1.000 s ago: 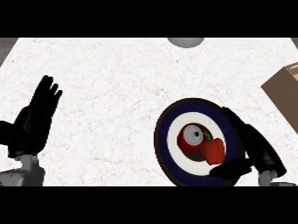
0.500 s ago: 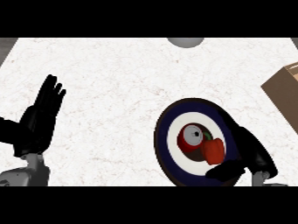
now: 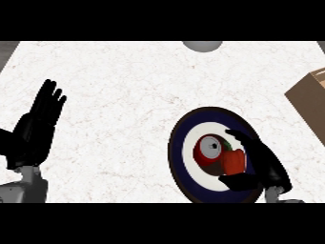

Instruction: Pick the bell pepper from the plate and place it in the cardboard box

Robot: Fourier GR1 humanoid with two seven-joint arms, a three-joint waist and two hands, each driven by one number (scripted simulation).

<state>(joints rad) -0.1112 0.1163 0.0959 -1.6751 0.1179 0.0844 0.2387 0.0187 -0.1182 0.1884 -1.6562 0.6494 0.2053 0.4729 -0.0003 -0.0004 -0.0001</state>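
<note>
While the right hand [image 3: 263,164] sits over the lower right part of the plate [image 3: 186,143], the scene reads as follows.

Right hand fingers: curled, fingers above and thumb below, closing round the bell pepper [image 3: 232,161] from its right side.

Right hand contact: touching the pepper; whether the pepper is off the plate's surface cannot be told.

Left hand [image 3: 35,128]: at the view's left edge, fingers straight and up, spread only a little, holding nothing and touching nothing.

Bell pepper position: on the plate, right of its centre, inside the curl of the right hand.

Bell pepper look: red, with a bit of green showing at its upper edge.

Bell pepper axis: long axis runs roughly up and down in the view, the green end away from the robot.

Plate: round, dark blue rim, white ring, dark brown centre; it bears the pepper and a red can with a grey top.

Cardboard box [image 3: 319,102]: at the right edge, well apart from the plate, open at the top; what is inside cannot be seen.

Counter [image 3: 137,86]: white, speckled.

Grey round thing [image 3: 202,45]: at the counter's far edge.
</note>
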